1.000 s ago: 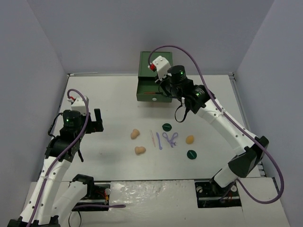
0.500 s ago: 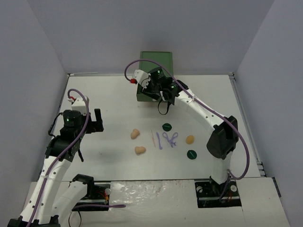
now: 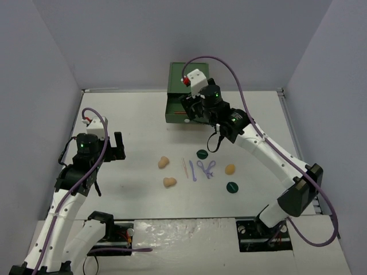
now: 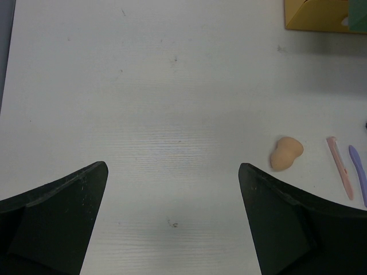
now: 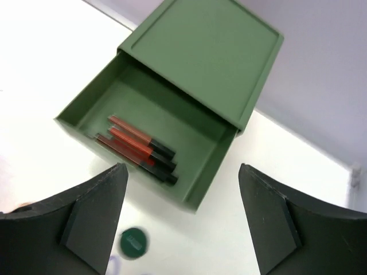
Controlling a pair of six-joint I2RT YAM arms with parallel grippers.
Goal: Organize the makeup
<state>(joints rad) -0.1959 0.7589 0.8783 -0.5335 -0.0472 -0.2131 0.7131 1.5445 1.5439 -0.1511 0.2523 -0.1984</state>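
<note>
Right gripper (image 5: 180, 172) poised over the open drawer (image 5: 189, 143) of the green drawer box (image 5: 200, 51), its jaws spread wide with nothing between them. Three black-and-red sticks (image 5: 140, 148) lie side by side inside the drawer, toward its front wall. The rest of the makeup lies on the table on the near side of the box: three tan sponges (image 3: 163, 162), two dark green discs (image 3: 201, 153), lilac tools (image 3: 206, 168) and a pale orange stick (image 3: 184, 167). The left gripper (image 4: 172, 172), well away from the box, is likewise open and empty. Likely hazards are a finger catching the drawer's front wall on the way out, which would shove or shut the drawer, and a flat disc slipping from the pads at pickup. In the top view the arm hides most of the drawer's interior. In the right wrist view the nearest disc is blurred, and the lilac tools are cut off at the lower edge.
</note>
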